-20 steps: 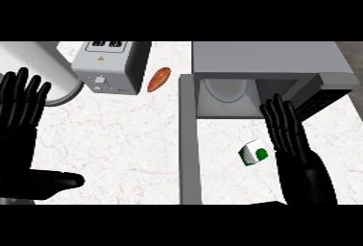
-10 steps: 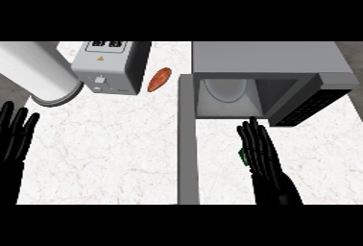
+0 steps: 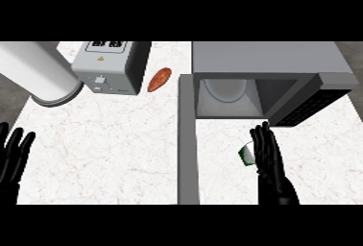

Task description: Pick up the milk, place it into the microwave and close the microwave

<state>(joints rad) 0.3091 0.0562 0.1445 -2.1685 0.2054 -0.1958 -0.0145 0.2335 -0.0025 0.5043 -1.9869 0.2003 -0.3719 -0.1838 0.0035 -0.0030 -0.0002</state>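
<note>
Counter point(image 3: 113, 144) white marble — microwave point(image 3: 262, 72) open, toaster point(image 3: 106, 67) behind. Right hand point(image 3: 269, 158), fingers straight and together, beside milk point(image 3: 247, 153). Left hand point(image 3: 14, 156) straight-fingered, slightly spread, at the edge.

No words, brands or numbers can be read anywhere; the only sign is a small yellow warning triangle on the front of the toaster point(image 3: 110, 65) at about eleven o'clock, its inner mark too small to tell.

You get bright, even light on the counter point(image 3: 106, 144), with no glare and hardly any cast shadows. Ahead of the right hand point(image 3: 269, 161), the microwave point(image 3: 262, 62) cavity shades darker toward its right wall. Both black hands show little surface detail.
</note>
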